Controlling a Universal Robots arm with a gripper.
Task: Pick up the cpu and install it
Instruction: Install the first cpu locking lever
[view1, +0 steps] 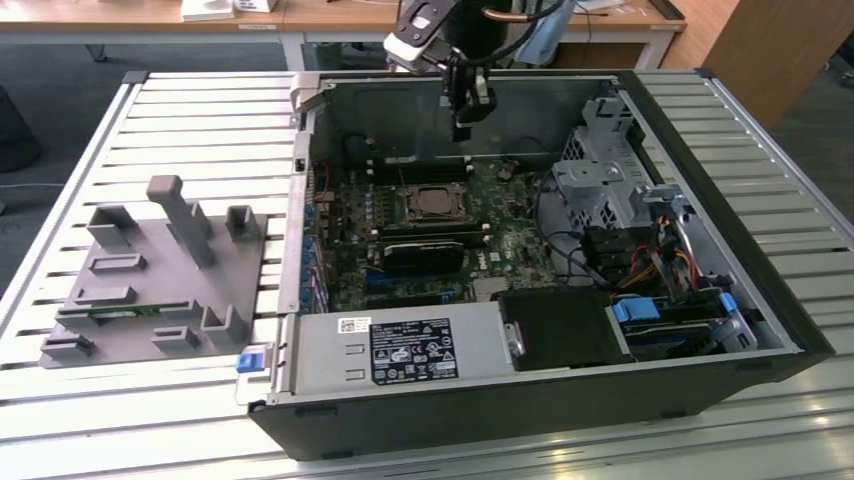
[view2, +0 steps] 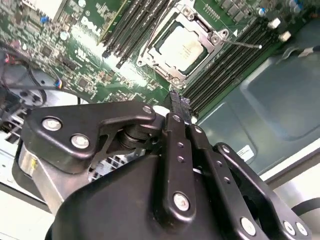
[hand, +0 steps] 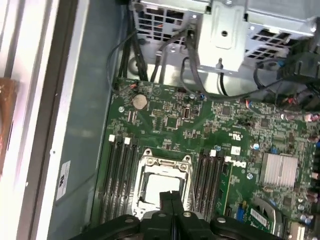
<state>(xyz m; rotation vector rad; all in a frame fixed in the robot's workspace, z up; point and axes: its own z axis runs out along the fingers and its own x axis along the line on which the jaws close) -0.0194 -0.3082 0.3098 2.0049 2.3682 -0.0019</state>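
Observation:
The cpu (view2: 181, 48) lies flat inside the metal-framed socket (view2: 150, 47) on the green motherboard (view1: 501, 235), its silver-grey top facing up. In the exterior view the cpu (view1: 430, 203) sits in the board's upper middle, and in the first wrist view the cpu (hand: 152, 184) is partly hidden behind the fingers. My gripper (view1: 463, 122) hangs above the open computer case, over the board's far edge and clear of the socket. In both wrist views the two black fingers press together, and the gripper (view2: 179, 101) (hand: 170, 196) holds nothing that I can see.
Black memory slots (view2: 225, 65) flank the socket. A drive cage (view1: 603, 180), cables (view1: 587, 255) and the power supply (view1: 400, 350) crowd the case. At the exterior view's left, a grey fixture block (view1: 147, 270) on the slatted table holds a green memory stick (view1: 127, 310).

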